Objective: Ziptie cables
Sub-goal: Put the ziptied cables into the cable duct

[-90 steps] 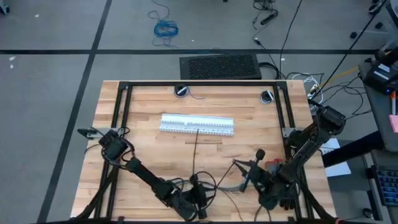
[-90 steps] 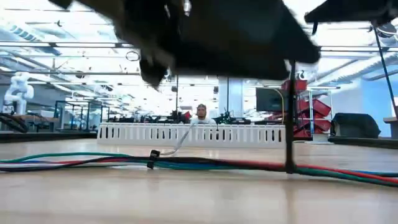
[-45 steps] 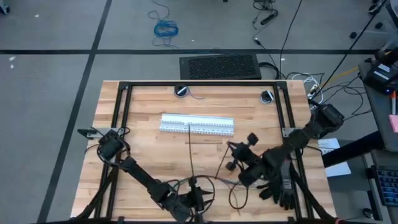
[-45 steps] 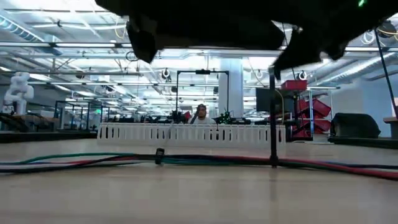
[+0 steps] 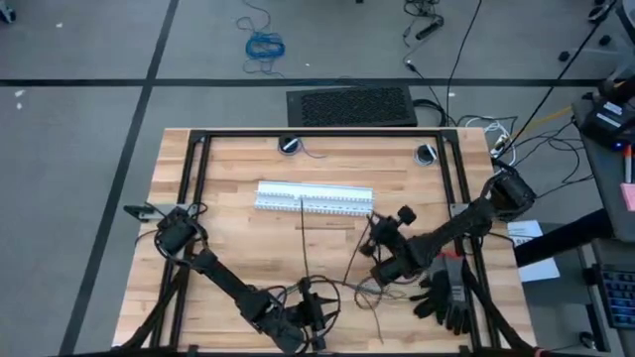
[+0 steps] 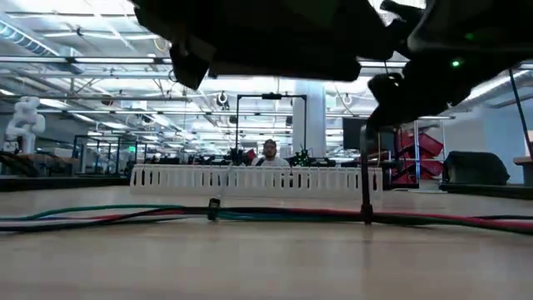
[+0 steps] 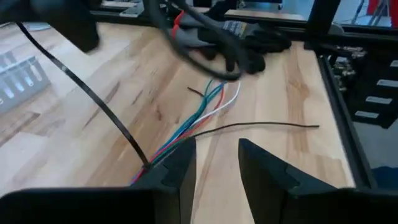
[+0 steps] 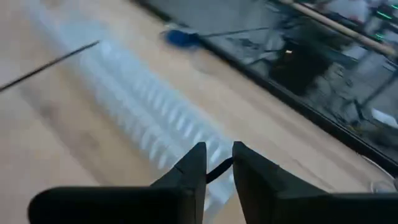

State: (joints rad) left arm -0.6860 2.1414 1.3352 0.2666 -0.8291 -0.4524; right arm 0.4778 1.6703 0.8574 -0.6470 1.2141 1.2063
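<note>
Right gripper: the right gripper [image 8: 217, 167] stood over the table's right-centre, near the white slotted strips [image 5: 316, 198]; its fingers were nearly closed, pinching a thin dark ziptie [image 8: 217, 168].
Left gripper: the left gripper [image 7: 216, 163] sat low at the near edge of the table [image 5: 238, 238], fingers parted, with nothing seen between them.
Cables: the cables [image 7: 202, 115] lay flat on the wood, running from beside the left gripper's fingers toward the black glove [image 7: 252, 43]; the coloured strands fanned apart at the far end.
Zipties: one ziptie [image 5: 302, 238] ran from the slotted strips down to the cables by the left gripper; a second [image 7: 261, 126] lay loose on the wood just beyond the left fingers.
Risk one: judged likely that the thin strip could slip or twist in the right gripper's narrow pinch, since little of it was held.
Risk two: the bundle lay unclamped, so a pull on the ziptie could drag or splay the strands.
Risk three: the two arms worked close together; contact was possible.
</note>
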